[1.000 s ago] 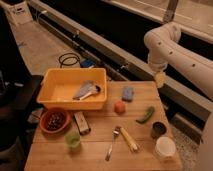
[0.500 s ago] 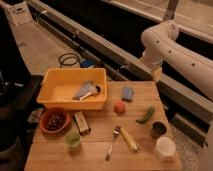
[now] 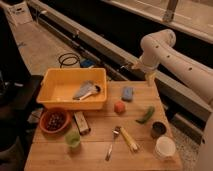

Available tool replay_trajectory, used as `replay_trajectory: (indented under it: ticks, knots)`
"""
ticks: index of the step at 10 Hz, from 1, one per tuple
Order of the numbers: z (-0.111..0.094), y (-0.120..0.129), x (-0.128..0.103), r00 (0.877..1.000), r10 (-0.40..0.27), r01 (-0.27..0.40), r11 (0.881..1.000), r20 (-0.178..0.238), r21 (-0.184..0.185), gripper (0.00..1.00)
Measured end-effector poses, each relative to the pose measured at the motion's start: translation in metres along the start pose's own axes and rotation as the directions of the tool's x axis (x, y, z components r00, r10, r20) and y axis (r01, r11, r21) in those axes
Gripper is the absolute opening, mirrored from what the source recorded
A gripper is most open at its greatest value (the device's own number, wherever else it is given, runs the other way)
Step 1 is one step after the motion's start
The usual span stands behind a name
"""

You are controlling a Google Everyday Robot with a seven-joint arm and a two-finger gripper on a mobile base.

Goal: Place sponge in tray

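tray [image 3: 75,104]: yellow tub on the far left part of the wooden table [image 3: 100,161]; a grey-blue cloth [image 3: 84,90] lies right of centre on its floor, and the left part of the floor is bare.
sponge [image 3: 128,93]: light-blue block lying flat on the table, just right of the tray's right wall and apart from it.
ball [image 3: 119,107]: orange-red, just nearer than the sponge, on its left corner.
gripper [image 3: 149,77]: hangs over the table's far edge, right of and beyond the sponge, not touching it; its jaws are spread wide and empty.
step in hand: by my reading, the reach towards the sponge, with no grasp made.
doing it well: come left and nearer, then descend with the jaws either side of the sponge's narrow width. Keep off the ball. Squeeze lightly, since the block looks soft. Lift clear of the rim before carrying left, and release over the bare floor.
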Motion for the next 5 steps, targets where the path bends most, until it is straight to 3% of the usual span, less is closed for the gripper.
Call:
replay_trajectory:
  ticks: [3,5]
  knots:
    - [0.001,-0.002,0.010,1.000,-0.011,0.011,1.000,-0.017,-0.020,0.80]
    - [0.019,0.003,0.013,1.000,-0.026,0.026,0.998,0.010,-0.050,0.80]
